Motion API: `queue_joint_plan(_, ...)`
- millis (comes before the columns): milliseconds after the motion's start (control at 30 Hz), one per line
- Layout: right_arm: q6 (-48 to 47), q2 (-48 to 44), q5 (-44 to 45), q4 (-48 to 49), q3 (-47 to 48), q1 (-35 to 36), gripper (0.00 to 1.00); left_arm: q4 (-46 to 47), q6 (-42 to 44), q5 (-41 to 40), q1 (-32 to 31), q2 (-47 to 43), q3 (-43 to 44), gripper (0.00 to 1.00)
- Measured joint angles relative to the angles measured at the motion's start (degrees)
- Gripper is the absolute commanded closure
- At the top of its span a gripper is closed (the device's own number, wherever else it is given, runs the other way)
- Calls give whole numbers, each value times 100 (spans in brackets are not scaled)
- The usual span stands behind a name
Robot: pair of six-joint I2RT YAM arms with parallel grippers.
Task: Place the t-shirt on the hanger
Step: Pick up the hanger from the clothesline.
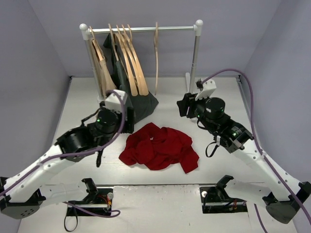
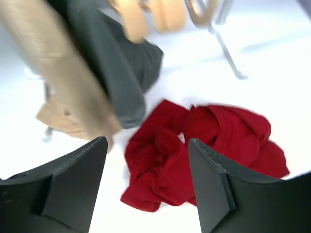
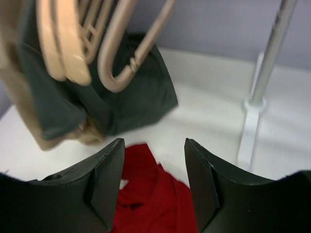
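The left gripper (image 2: 146,143) is held with its jaws spread wide and nothing between them. The crumpled dark-red t-shirt (image 2: 204,141) is seen on the white table (image 2: 272,97) just below and ahead of its fingertips. The right gripper (image 3: 154,143) is parted less widely and is also empty, with the t-shirt beneath it. The bare wooden hanger (image 1: 156,58) is hung on the rail (image 1: 160,29) beyond both grippers.

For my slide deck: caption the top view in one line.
Left gripper and right gripper, both open, flank the crumpled t-shirt on the table; bare hangers hang on the rack behind.
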Motion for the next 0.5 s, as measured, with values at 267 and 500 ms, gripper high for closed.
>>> queue_joint_plan(267,-788,1304,-287,35,2240,555,51,-707,-22,-571,605,-467,253,36)
queue_joint_plan(500,-1280,3226,-312,14,4026,899,51,-734,158,-609,1368,-642,-272,36)
